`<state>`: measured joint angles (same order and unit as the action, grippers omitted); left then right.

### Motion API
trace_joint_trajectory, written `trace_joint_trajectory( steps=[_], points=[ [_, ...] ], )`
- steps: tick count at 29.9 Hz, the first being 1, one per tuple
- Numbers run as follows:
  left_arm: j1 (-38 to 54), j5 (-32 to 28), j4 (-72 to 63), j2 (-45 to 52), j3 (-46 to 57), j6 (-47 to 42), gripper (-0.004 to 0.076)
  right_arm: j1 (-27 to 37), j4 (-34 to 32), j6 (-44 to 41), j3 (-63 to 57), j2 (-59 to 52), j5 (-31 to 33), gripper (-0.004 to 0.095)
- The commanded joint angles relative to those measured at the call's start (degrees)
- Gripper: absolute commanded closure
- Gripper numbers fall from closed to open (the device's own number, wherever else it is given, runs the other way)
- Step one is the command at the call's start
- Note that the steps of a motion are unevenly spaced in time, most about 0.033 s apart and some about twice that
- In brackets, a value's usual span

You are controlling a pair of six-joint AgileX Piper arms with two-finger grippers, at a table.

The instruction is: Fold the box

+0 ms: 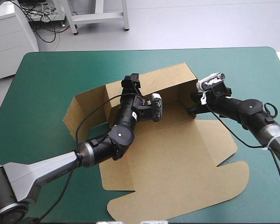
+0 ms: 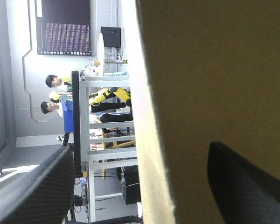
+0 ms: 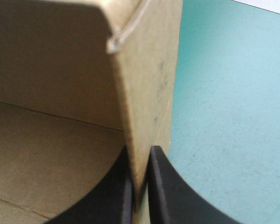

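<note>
The brown box (image 1: pixel 177 154) lies in the middle of the table, its lid and front flaps flat toward the near edge. Its back wall (image 1: pixel 164 78) and right side wall (image 3: pixel 149 70) stand raised. My left gripper (image 1: pixel 129 88) is open at the back wall's top edge; the left wrist view shows the board's edge (image 2: pixel 149 140) between the gripper's (image 2: pixel 142 147) wide-apart fingers. My right gripper (image 1: pixel 193 106) is at the box's right rear corner. In the right wrist view its fingers (image 3: pixel 140 149) pinch the upright side wall, one inside the box and one outside.
A left side flap (image 1: pixel 86 109) leans outward at the box's left. Bare teal-green cover (image 1: pixel 42 93) surrounds the sheet on the left, far and right sides. The rounded lid tab (image 1: pixel 233 175) reaches toward the near right.
</note>
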<state>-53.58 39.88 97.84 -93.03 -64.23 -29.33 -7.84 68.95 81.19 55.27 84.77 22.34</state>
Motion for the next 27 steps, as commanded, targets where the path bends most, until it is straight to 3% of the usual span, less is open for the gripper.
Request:
trace_joint_trajectory(
  steps=[1,8,19,23,25,27],
  points=[
    [-1.73,2.00,4.80,2.22,-1.53,-0.86,0.0166,-0.11,3.30,-1.83,1.77,-2.63,-2.70,0.0930],
    [-6.52,4.97,4.80,2.22,-1.53,-0.86,0.0184,-0.11,3.30,-2.90,2.38,-2.63,-10.05,0.0929],
    [-12.67,7.76,4.80,2.22,-1.53,-0.58,0.0267,-0.11,3.19,-4.84,4.61,-1.46,-13.84,0.0929],
    [-13.57,8.62,4.80,2.22,-1.53,-0.58,0.0356,-0.11,3.08,-4.97,5.37,0.31,-12.87,0.0929],
    [-14.06,8.76,4.42,2.22,-1.53,-0.69,0.0445,-0.11,3.08,-5.13,5.91,0.85,-12.19,0.0929],
    [-14.19,8.76,3.17,2.22,-1.53,-0.69,0.0598,0.01,3.08,-5.24,6.47,1.26,-11.44,0.0929]
  ],
)
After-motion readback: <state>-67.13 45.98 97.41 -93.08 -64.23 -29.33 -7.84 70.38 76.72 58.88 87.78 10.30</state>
